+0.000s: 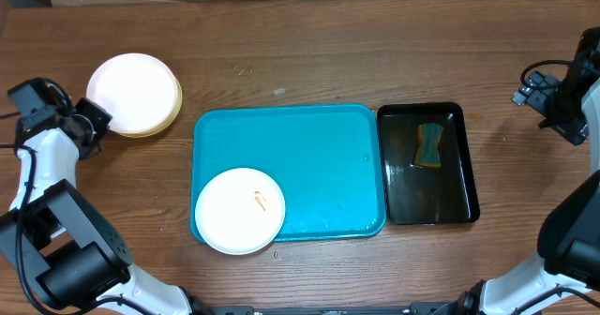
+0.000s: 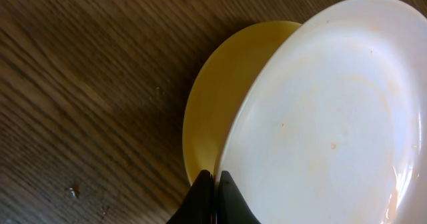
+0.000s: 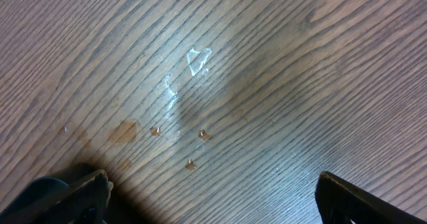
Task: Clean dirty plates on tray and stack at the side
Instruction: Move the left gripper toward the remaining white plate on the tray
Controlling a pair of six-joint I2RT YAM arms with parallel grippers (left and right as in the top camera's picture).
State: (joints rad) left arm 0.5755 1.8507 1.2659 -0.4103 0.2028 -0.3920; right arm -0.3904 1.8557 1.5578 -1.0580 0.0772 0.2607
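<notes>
left gripper (image 2: 213, 196) pressed together at rim of white plate (image 2: 333, 117); right gripper (image 3: 213, 192) spread.

Straight ahead of the left jaws, a white plate (image 2: 333, 117) stacked on a yellow plate (image 2: 213, 97) blocks the way; bare counter (image 2: 87, 84) lies open beside them. Ahead of the right jaws the counter is open, bearing only water drops (image 3: 193, 64).

Robot lab setup, wooden table (image 1: 309, 52), cabled arm (image 1: 37, 160)
</notes>
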